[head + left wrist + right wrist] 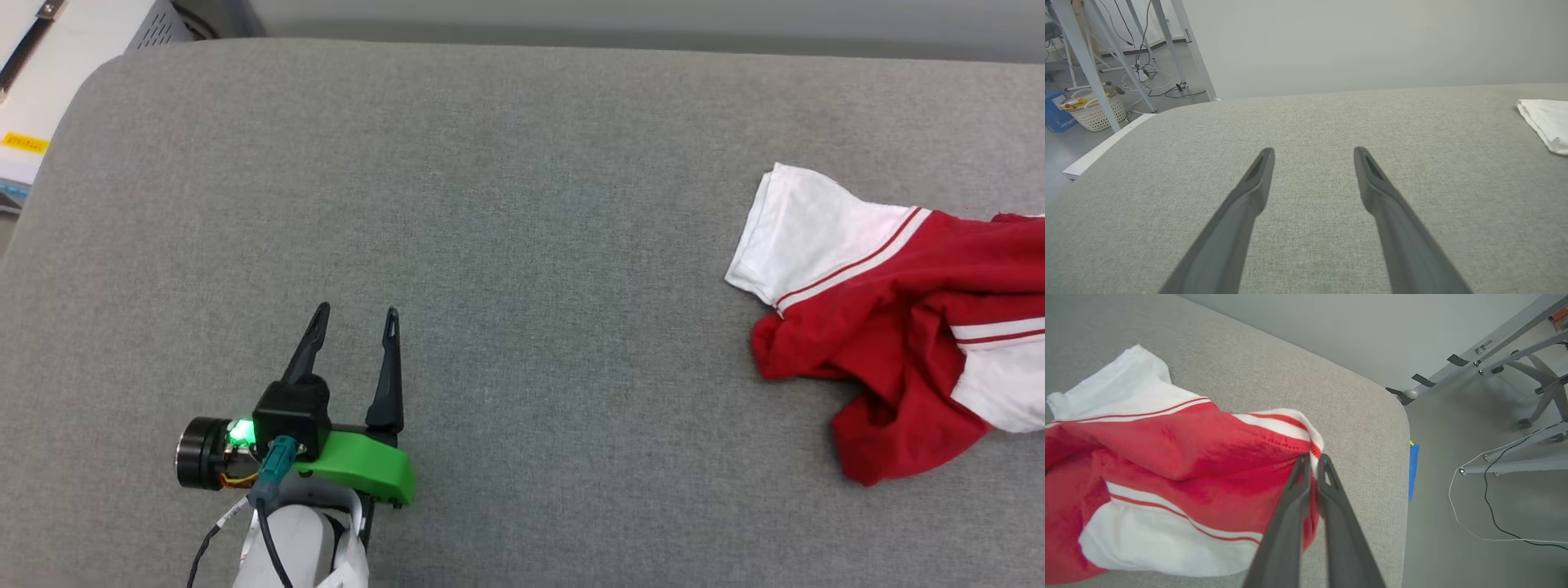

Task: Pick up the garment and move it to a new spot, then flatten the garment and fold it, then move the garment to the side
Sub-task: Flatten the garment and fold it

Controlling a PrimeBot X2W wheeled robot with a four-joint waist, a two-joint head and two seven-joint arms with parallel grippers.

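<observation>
Garment (pixel 1188 445) in the pinched right claw (pixel 1312 457), well apart from left claw (pixel 358 309)

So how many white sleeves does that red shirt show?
2: one sleeve at the shirt's left end, the other sleeve lower right, cut by the head view's edge.

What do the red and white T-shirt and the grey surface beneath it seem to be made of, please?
Red and white short-sleeved T-shirt: soft matt knit, probably cotton; it crumples in loose folds, hem stitched. Grey padded surface: matt woven upholstery cloth, seemingly; fine weave shows.
</observation>
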